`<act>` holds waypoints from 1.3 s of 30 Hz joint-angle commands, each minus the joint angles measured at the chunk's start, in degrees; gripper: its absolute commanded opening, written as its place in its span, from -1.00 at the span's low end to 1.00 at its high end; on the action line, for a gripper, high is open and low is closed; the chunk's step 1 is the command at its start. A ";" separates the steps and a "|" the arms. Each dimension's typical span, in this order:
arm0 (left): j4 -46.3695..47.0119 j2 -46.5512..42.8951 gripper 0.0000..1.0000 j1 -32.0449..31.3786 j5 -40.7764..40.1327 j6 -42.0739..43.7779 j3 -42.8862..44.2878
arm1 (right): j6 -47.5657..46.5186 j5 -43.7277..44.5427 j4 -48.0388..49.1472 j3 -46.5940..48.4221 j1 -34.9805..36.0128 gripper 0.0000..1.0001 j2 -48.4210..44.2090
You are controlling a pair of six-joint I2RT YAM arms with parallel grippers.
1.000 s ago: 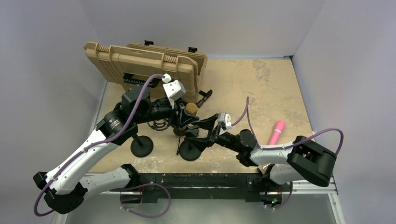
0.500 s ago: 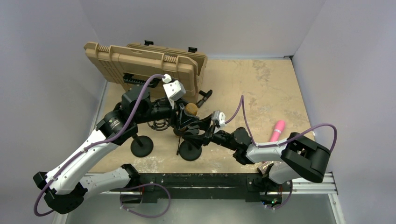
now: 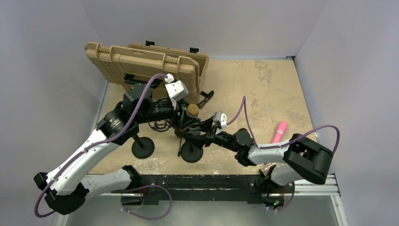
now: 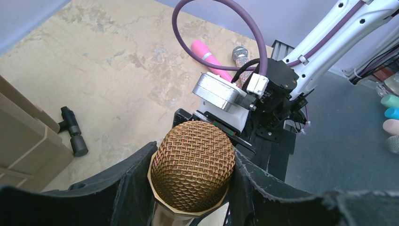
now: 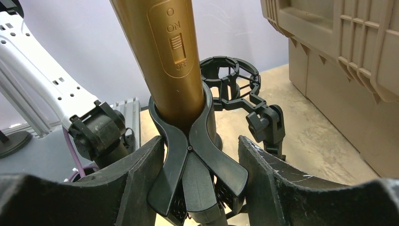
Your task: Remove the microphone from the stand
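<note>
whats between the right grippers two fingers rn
The stand's black clip, holding the gold microphone, sits between the fingers of the right gripper. This shows in the right wrist view.

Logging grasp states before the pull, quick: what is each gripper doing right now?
Left gripper: closed on the microphone head.
Right gripper: closed on the stand clip.

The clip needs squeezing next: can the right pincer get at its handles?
Yes: the right pincer already has its fingers closed on the clip handles under the microphone.
</note>
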 commanded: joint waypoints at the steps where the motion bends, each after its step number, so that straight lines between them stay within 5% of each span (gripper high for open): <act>1: -1.42 -0.04 -1.00 -0.03 0.49 0.68 3.19 | -0.51 2.55 1.18 0.79 0.56 -0.66 -1.42; 4: -1.93 0.08 -1.00 -0.03 0.90 0.72 4.67 | -1.12 2.19 1.23 0.87 0.86 -1.00 -1.19; 11: -4.11 0.80 -1.00 0.02 0.83 1.74 7.13 | -1.37 1.74 1.43 0.90 1.59 -1.00 -1.43; 12: -4.37 1.07 -1.00 0.00 0.91 1.85 7.06 | -0.86 2.13 1.31 0.83 1.61 -0.89 -1.96; 15: -4.40 1.04 -1.00 0.00 1.13 2.08 6.36 | 0.83 3.03 1.43 -0.20 1.63 -0.05 -4.51; 18: -4.71 0.87 -1.00 0.02 0.90 2.70 5.81 | 2.43 4.66 3.23 -3.01 1.61 0.22 -8.88; 29: -6.30 1.61 -1.00 0.12 1.08 5.19 6.44 | 6.15 2.70 3.14 -5.51 1.61 0.60 -10.84; 39: -6.60 0.52 -1.00 0.06 1.24 5.65 5.97 | 3.84 3.13 3.84 -2.34 3.29 0.59 -3.64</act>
